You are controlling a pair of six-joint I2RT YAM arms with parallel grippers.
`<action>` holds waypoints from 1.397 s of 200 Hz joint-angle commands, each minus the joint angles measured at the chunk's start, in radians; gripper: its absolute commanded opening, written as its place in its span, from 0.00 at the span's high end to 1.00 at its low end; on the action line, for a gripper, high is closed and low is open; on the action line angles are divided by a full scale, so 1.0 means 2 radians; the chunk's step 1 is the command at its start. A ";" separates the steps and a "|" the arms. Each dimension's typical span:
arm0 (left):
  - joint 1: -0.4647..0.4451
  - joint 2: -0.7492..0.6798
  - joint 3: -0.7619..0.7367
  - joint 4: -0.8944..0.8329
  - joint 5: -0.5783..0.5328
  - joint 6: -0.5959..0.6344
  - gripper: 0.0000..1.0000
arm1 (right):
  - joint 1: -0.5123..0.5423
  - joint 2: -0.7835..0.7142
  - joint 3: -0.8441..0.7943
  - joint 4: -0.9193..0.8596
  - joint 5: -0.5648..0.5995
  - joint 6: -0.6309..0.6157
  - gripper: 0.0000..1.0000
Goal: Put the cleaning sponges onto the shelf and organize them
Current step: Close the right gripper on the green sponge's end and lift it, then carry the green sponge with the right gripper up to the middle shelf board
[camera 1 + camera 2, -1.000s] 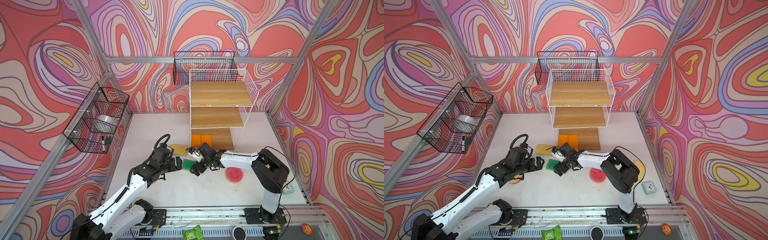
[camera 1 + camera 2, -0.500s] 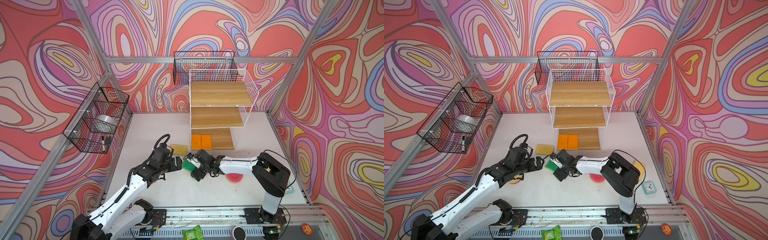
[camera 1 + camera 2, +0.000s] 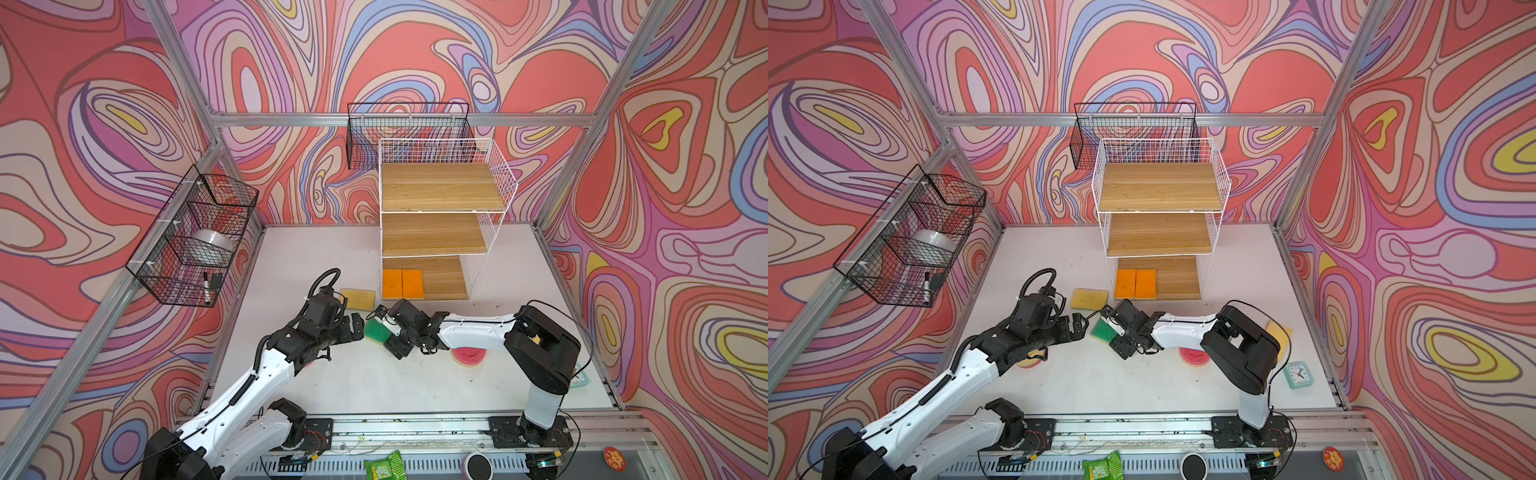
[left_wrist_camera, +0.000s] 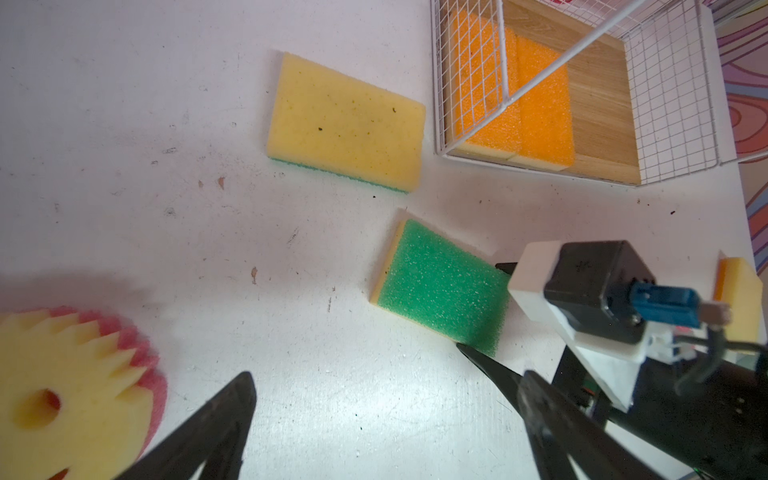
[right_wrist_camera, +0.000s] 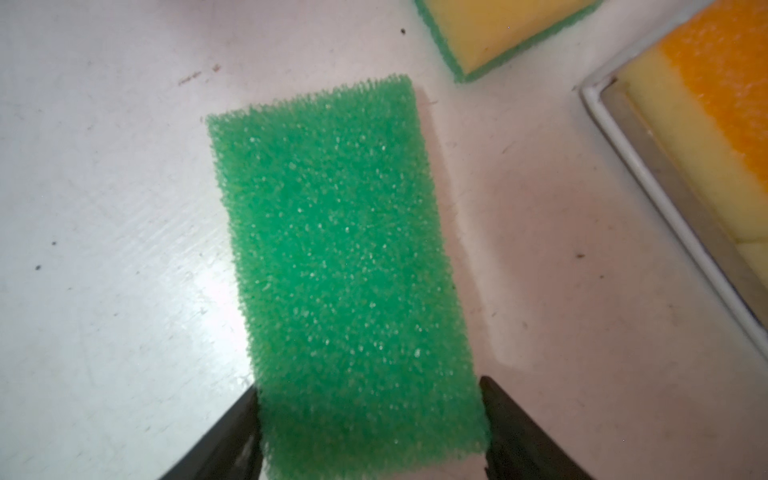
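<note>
- Right wrist frame, centre: green sponge [image 5: 345,266] flat on counter [image 5: 104,249].
- My right pincer [image 5: 369,390] pinches its long sides, lower edge.
- My left pincer [image 4: 354,361] spread wide.

Both arms reach low toward the middle, grippers pretty much nose to nose. Left gripper [image 3: 356,328] hangs wide open; right gripper [image 5: 370,386] has its fingers pressed on both sides of the green sponge [image 5: 332,249].
</note>
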 commanded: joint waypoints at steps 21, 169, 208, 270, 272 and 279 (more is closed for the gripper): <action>0.005 -0.001 0.004 -0.008 0.006 -0.001 0.00 | 0.012 -0.018 -0.008 0.012 0.016 -0.005 0.30; 0.006 -0.059 0.082 -0.100 -0.024 0.028 0.00 | 0.014 -0.163 -0.009 -0.073 0.019 0.042 0.30; 0.009 -0.069 0.098 -0.117 -0.024 0.031 0.00 | 0.014 -0.217 0.008 -0.145 0.050 0.078 0.34; 0.009 -0.081 0.090 -0.116 -0.016 0.021 0.00 | 0.014 -0.318 0.012 -0.204 0.117 0.188 0.35; 0.009 -0.081 0.090 -0.116 -0.016 0.021 0.00 | 0.014 -0.320 0.014 -0.207 0.120 0.190 0.35; 0.009 -0.081 0.090 -0.117 -0.016 0.021 0.00 | 0.013 -0.323 0.019 -0.215 0.129 0.203 0.36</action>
